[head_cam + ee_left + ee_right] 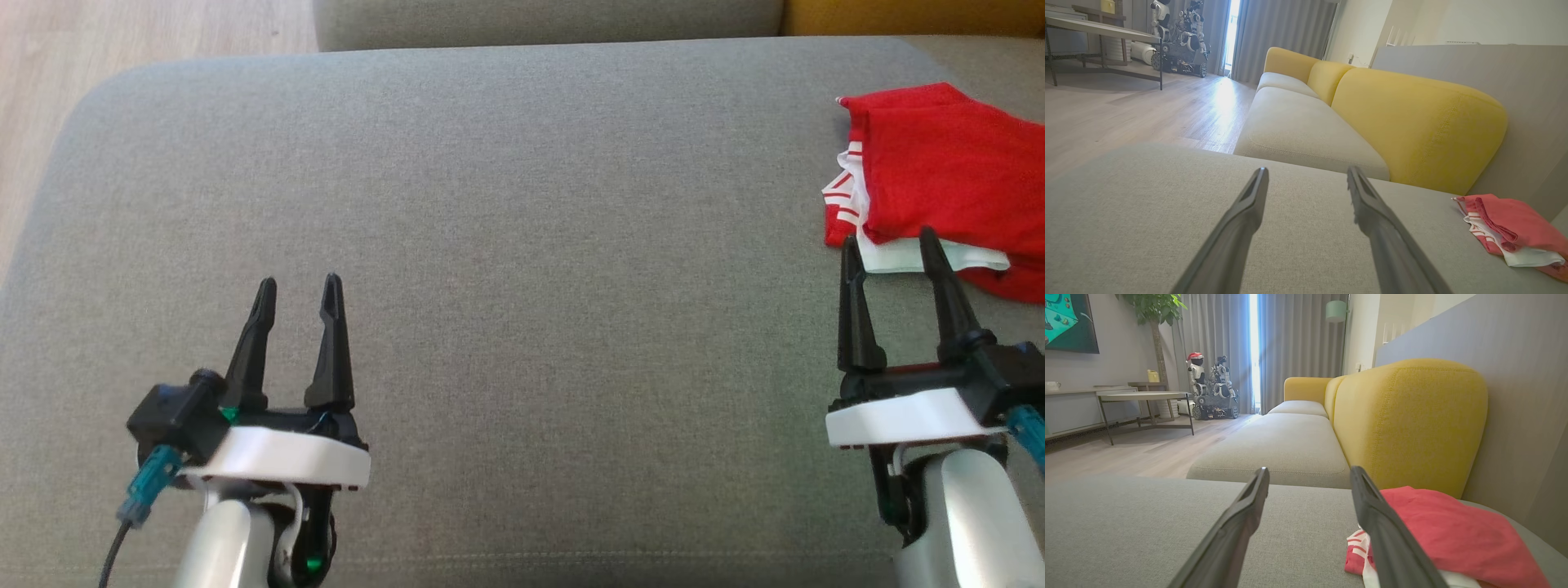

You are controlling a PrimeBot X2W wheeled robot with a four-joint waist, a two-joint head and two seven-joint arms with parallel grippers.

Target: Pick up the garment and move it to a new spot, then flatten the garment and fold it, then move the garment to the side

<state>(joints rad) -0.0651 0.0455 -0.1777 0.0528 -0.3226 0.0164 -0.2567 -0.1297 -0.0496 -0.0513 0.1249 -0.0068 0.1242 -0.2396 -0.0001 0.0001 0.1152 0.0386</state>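
Close to us, our left end effector (pixel 298 282) hangs over the bare grey cushion (pixel 522 245) — wide open, holding nothing. Our right end effector (pixel 890 237) is wide open too and empty, its tips right at the near edge of the garment (pixel 939 163). The red garment looks folded and lies far off at the cushion's right side — so we think the job is nearly done, and we only need to pull our arms back.

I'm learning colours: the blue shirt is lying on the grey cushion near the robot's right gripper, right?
Not quite. The shirt is red with white stripes, not blue, as the head view shows. It does lie on the grey cushion near the right gripper.
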